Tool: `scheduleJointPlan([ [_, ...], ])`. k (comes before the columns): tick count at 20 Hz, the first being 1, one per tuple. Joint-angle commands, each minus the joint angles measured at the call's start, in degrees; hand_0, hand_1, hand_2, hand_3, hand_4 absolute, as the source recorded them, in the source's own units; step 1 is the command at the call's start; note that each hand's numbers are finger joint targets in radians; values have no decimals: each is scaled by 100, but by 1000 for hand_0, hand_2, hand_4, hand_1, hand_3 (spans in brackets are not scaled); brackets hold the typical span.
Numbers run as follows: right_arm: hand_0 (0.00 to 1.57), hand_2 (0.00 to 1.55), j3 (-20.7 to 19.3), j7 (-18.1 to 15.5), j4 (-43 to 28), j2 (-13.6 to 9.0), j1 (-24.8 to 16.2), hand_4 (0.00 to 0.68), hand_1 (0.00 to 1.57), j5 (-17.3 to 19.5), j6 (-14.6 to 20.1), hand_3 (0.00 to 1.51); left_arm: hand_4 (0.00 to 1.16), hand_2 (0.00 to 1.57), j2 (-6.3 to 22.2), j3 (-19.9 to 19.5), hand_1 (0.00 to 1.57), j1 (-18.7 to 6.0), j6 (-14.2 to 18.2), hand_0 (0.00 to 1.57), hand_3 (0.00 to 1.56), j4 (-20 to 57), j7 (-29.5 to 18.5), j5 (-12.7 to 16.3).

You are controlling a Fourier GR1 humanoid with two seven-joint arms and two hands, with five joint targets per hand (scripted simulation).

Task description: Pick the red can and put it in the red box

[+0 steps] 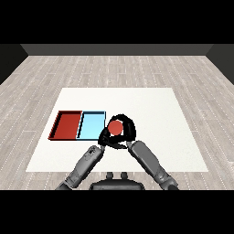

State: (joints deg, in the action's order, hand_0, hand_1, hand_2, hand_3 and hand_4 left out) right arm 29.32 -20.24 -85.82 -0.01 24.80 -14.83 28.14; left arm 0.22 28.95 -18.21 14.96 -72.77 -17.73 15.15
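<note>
Red can [116,127]: enclosed by the right robot hand [128,129], whose fingers curl round it, only the red top showing; it sits just right of the light blue tray [91,124]. Red tray [66,124]: further left (adjoining the blue one). Left robot hand [103,137]: beside the can's lower left, finger state indiscernible. All over the white table [155,114].

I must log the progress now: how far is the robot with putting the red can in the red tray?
Done: the right hand is curled round the red can, just right of the light blue tray. In hand: holding the can. Left: carry it past the blue tray to the red tray, which holds nothing, and release. The left hand is beside the can.
</note>
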Motion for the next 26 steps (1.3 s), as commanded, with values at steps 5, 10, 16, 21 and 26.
scheduleJointPlan([
  [5,1544,1467,49,-171,375,1,124,651,1544,-68,-4,1404,911,719,-21,-36,374,7,996,374,567,140,-372,493],
  [10,1494,1448,175,-73,-117,0,-167,654,1494,111,132,1391,1120,1561,-20,396,1571,14,1497,1571,1475,227,-305,537],
  [16,1485,1445,453,-155,189,-1,174,644,1485,-150,504,1392,1127,1553,-19,80,1571,-112,1433,1571,1473,352,-455,494],
  [21,1491,1435,342,-31,-31,0,-1,595,1491,-215,211,1383,1139,1571,-20,289,1571,-180,1747,1571,1494,296,-1032,758],
  [26,0,0,225,603,68,1,22,0,0,305,231,0,1147,1571,-20,153,1571,-362,1754,1571,1513,214,-1021,763],
])
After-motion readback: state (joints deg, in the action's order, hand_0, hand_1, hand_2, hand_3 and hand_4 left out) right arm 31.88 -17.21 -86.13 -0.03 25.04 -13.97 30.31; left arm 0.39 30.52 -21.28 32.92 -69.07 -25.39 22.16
